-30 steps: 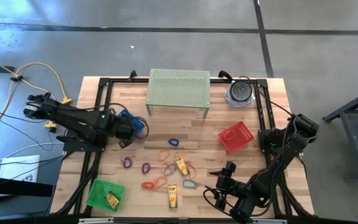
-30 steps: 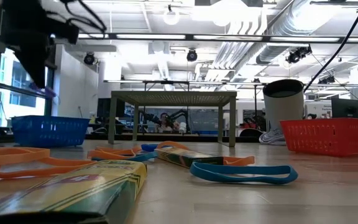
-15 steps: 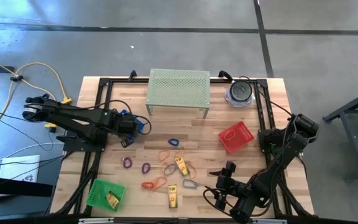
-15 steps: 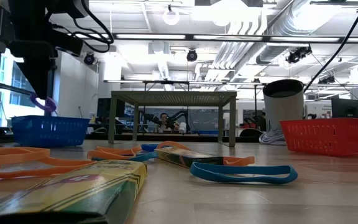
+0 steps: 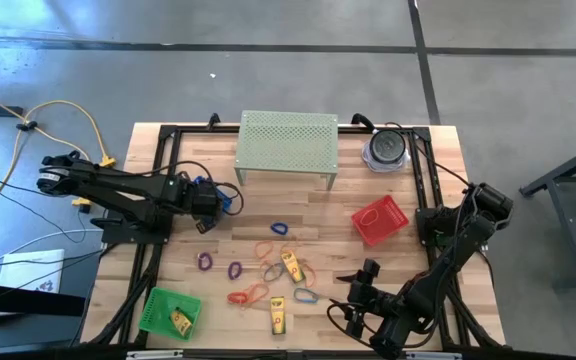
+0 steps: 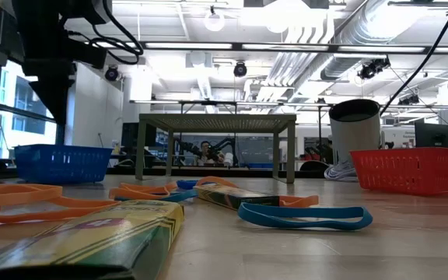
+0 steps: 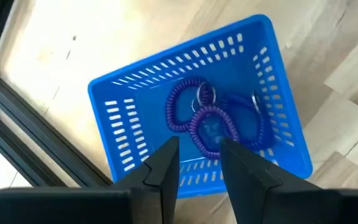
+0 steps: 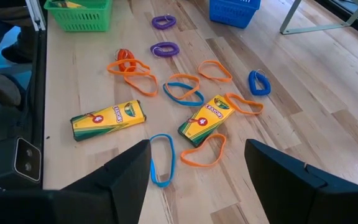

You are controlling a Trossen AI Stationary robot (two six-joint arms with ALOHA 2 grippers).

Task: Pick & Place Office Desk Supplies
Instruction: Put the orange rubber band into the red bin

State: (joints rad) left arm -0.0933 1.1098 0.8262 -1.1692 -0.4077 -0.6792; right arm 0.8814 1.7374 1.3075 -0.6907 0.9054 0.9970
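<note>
Dark fingers of the left gripper (image 7: pixel 197 165) stand a narrow gap apart, gripping nothing, directly above the blue mesh basket (image 7: pixel 129 124), which serves as the landmark. Inside that basket lie purple coiled loops (image 7: pixel 207 118), springy spiral cords with small metal rings, curled on its slotted plastic floor.

Beyond the basket, toward the middle of the wooden table (image 5: pixel 318 205), the loose supplies are scattered. Nearest it is a small blue coil loop (image 8: pixel 259 83). Farther out lie thin flat orange bands (image 8: pixel 215 71), limp and oval, and a thin blue band (image 8: pixel 183 93) lying across one of them. Two purple coil loops (image 8: pixel 165 48) rest closer to the green mesh basket (image 8: pixel 79 14), which holds a yellow box.

Two yellow rectangular crayon boxes lie flat: one (image 8: pixel 208 118) among the orange bands, its long axis slanting toward the blue basket, the other (image 8: pixel 109 119) farther from it, its long axis running at a slight angle to the first one's. Another blue band (image 8: pixel 161 160) lies between them, stretched long and narrow.

Far from the blue basket, at the table's opposite near corner, the right gripper (image 8: pixel 197 180) waits with fingers spread wide and empty. A red mesh basket (image 5: pixel 380 220) and a pale green perforated stand (image 5: pixel 287 140) sit on the table too.
</note>
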